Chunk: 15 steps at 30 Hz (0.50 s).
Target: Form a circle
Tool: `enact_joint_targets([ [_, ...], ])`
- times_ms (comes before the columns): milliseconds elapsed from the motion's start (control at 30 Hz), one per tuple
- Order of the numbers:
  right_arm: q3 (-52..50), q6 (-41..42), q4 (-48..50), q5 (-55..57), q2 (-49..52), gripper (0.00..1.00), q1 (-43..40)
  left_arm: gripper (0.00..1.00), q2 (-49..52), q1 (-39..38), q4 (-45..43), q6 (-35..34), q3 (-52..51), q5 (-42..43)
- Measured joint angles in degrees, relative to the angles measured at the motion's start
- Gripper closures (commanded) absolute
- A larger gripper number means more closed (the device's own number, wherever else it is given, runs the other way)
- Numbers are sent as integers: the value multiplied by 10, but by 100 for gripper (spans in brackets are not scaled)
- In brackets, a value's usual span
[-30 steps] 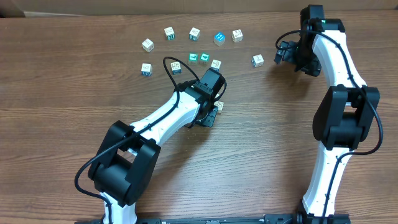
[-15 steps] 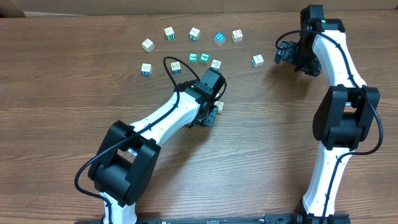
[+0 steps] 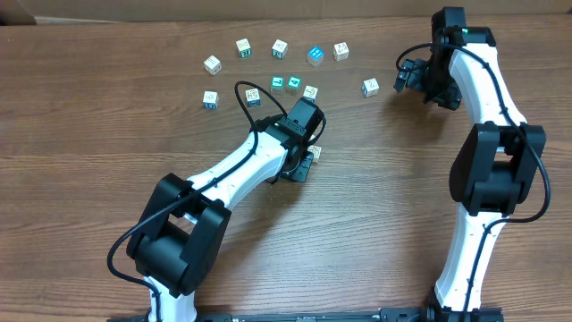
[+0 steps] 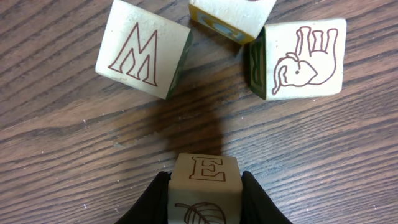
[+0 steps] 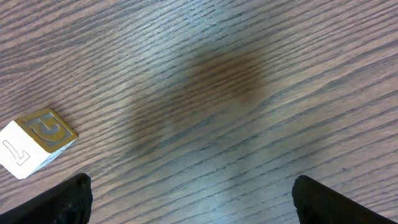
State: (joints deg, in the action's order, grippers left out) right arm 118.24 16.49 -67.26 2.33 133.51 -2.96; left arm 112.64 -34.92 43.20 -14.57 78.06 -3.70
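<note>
Left gripper [image 4: 204, 198] clamped narrow on the E cube [image 4: 205, 177]
Held cube sits just near of M cube [image 4: 144, 50] and elephant cube [image 4: 298, 59]; remaining letter cubes [image 3: 280, 48] in loose arc, far centre of table [image 3: 89, 116]; right gripper [image 5: 194, 199] wide open, empty, far right
</note>
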Motion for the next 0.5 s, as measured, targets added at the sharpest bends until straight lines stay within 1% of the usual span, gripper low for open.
enact_joint_targets([
  [500, 0, 0, 0, 0, 0, 0, 0, 96, 0, 0, 0, 0, 0, 0],
])
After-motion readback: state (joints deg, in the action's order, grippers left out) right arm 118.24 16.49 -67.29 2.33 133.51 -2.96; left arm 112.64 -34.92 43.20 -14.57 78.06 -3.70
